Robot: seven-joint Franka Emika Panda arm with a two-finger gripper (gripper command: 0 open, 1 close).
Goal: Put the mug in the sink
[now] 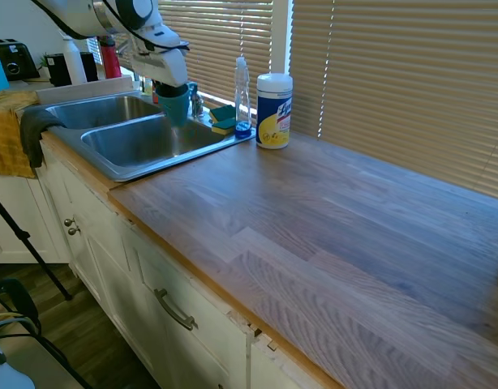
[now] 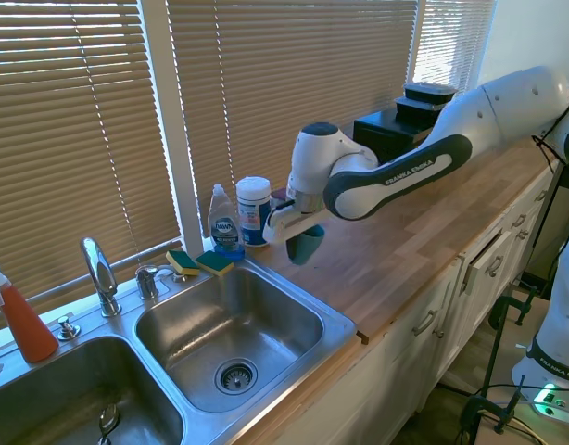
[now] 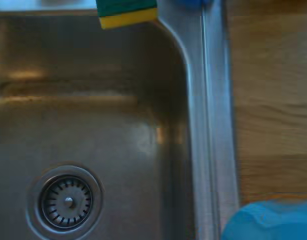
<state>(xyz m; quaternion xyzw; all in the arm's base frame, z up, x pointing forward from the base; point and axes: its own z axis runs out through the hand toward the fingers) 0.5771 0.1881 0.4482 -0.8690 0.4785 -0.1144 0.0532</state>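
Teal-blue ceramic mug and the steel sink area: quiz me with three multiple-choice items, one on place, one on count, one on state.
1. Where is the teal-blue ceramic mug?
A. Standing on the wooden counter
B. Held in the air at the right edge of the stainless steel double-basin sink
C. Lying by the drain

2. How many green-and-yellow sponges sit on the rim behind the basin?
A. None
B. Two
C. Four

3. What is the gripper doing?
A. Shut on the mug
B. Open, empty
C. Holding the white wipes canister

Answers: 1 B, it hangs clear of every surface; 2 B, two lie side by side; 3 A, the mug hangs from it.
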